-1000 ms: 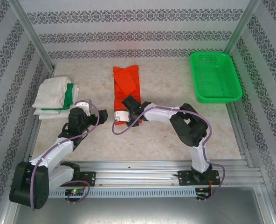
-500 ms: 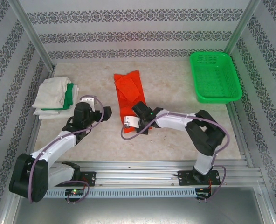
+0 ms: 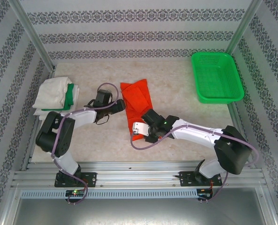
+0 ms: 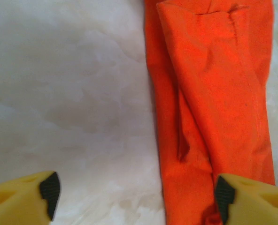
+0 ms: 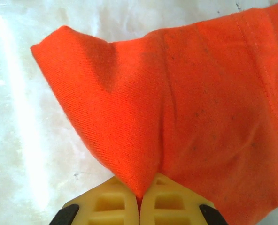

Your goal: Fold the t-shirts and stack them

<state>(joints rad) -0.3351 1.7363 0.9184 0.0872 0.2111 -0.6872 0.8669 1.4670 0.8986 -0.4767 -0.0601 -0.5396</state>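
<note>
Two arms meet at one garment, a plain bright orange-red cloth t-shirt folded into a long narrow strip in the middle of the pale marbled table. From the overhead view the left arm bends sharply at its elbow above its base. Its forearm stretches to the right, low over the table, and brings the left gripper to the strip's left edge. On the left wrist view that gripper has its yellow, black-tipped jaws spread wide. One fingertip is over bare table and the other is over the orange cloth, so the jaws straddle the edge and nothing is pinched.

The right arm reaches far to the left from its base, with its elbow out near the table's right side and its forearm long and nearly level. The right gripper sits at the strip's near end. On the right wrist view its jaws are pressed together on a fold of the orange fabric, which rises out of the pinch into a raised corner.

The strip's long axis runs from near to far with a slight slant, its far end pointing toward the back wall.

At the far left lies a pile of folded off-white and green shirts, well apart from the orange one. A rigid green plastic mesh basket stands at the far right corner.
</note>
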